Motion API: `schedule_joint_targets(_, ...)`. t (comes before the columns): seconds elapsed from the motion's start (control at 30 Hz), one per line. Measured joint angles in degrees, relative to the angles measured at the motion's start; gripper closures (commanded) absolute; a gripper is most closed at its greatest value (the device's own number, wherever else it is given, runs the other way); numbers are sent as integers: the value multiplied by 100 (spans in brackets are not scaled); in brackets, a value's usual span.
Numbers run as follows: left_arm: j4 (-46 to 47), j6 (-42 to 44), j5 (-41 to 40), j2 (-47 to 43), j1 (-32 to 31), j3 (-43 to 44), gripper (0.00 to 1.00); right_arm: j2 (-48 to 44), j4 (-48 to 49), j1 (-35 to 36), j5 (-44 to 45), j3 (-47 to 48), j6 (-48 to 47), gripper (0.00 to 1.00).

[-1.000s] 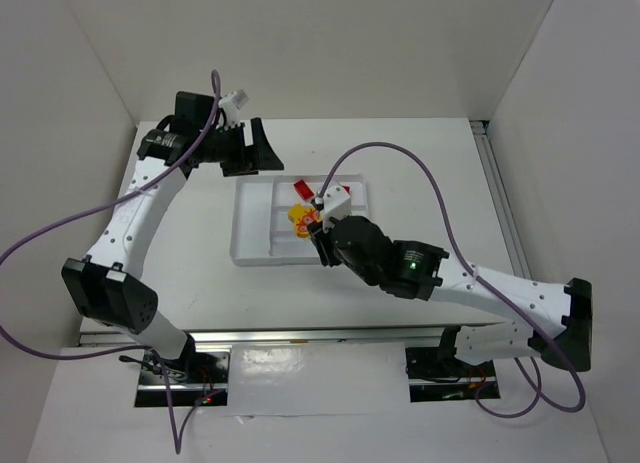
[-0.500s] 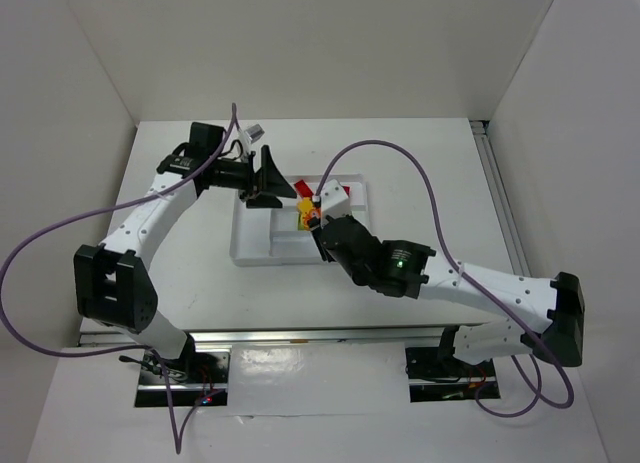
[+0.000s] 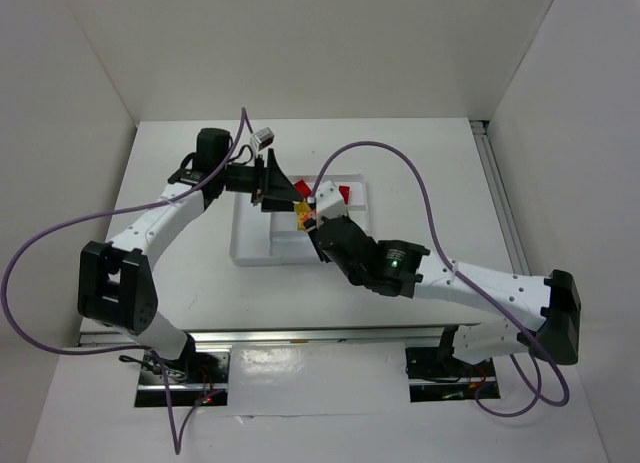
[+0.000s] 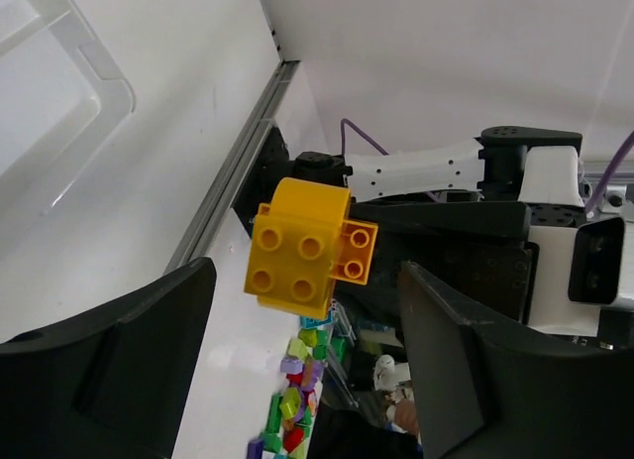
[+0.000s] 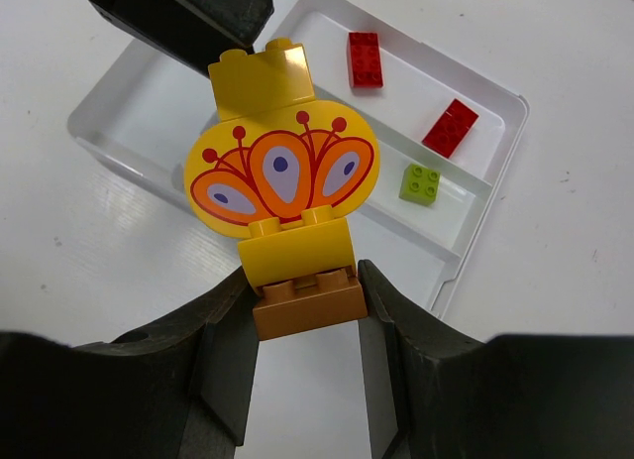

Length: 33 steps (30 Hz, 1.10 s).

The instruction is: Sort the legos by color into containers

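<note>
We are bending our left arm (image 3: 160,221) in from the left and stretching our right arm (image 3: 480,283) in from the near right. Both are hanging over the white tray (image 3: 250,248). Our left gripper (image 4: 304,276) is spreading its fingers wide on both sides of the lego stack (image 5: 282,172), not touching it. Our right gripper (image 5: 305,310) is squeezing the stack by the orange brick (image 5: 307,305) at its bottom, above the tray. Two red bricks (image 5: 365,58) are lying in one long section, and one green brick (image 5: 420,182) is lying in the next.
</note>
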Motion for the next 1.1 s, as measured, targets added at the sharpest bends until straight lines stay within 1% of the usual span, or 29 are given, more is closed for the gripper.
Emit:
schedule_joint_targets(0.03, 81, -31, 22, 0, -20, 0, 16, 7, 0, 0, 0, 0, 0, 100)
schedule_joint_targets(0.07, 149, -44, 50, 0, -39, 0, 19, 11, 0, 0, -2, 0, 0, 100)
schedule_joint_targets(0.17, 267, -133, 105, 0, -111, 0, 25, 13, 0, 0, -2, 0, 0, 100)
schedule_joint_targets(0.2, 295, -140, 98, 0, -120, 0, 30, 13, -2, 0, 2, 0, 0, 100)
schedule_joint_targets(0.23, 328, -149, 90, 0, -125, 0, 32, 13, -2, 0, 9, 2, 0, 100)
schedule_joint_targets(0.33, 396, -177, 85, 0, -111, 0, 34, 15, 22, -2, 11, 35, 0, 100)
schedule_joint_targets(0.4, 442, -177, 87, 0, -122, 0, 34, 13, 26, 0, 13, 44, -2, 100)
schedule_joint_targets(0.47, 455, -170, 85, 0, -125, 0, 38, 13, 26, -2, 13, 44, -4, 100)
schedule_joint_targets(0.53, 457, -170, 79, 2, -125, 0, 37, 13, 31, 0, 17, 44, -20, 100)
schedule_joint_targets(0.57, 466, -170, 81, 2, -125, 0, 30, 13, 33, 0, 17, 44, -22, 100)
schedule_joint_targets(0.87, 483, -133, 142, 50, -229, 33, 32, 20, 42, 0, 0, 44, -44, 100)
schedule_joint_targets(0.9, 479, -131, 144, 61, -232, 33, 35, 22, 44, 0, -2, 44, -46, 100)
schedule_joint_targets(0.93, 479, -120, 146, 74, -236, 33, 47, 22, 46, 0, 0, 44, -44, 100)
schedule_joint_targets(0.97, 481, -138, 138, 87, -236, 33, 56, 22, 44, 0, 0, 44, -46, 100)
schedule_joint_targets(1.03, 557, -105, 133, 131, -229, 26, 70, 22, 48, 0, -2, 46, -28, 100)
schedule_joint_targets(1.1, 643, -129, 149, 153, -229, 17, 76, 22, 46, -2, -2, 46, -17, 100)
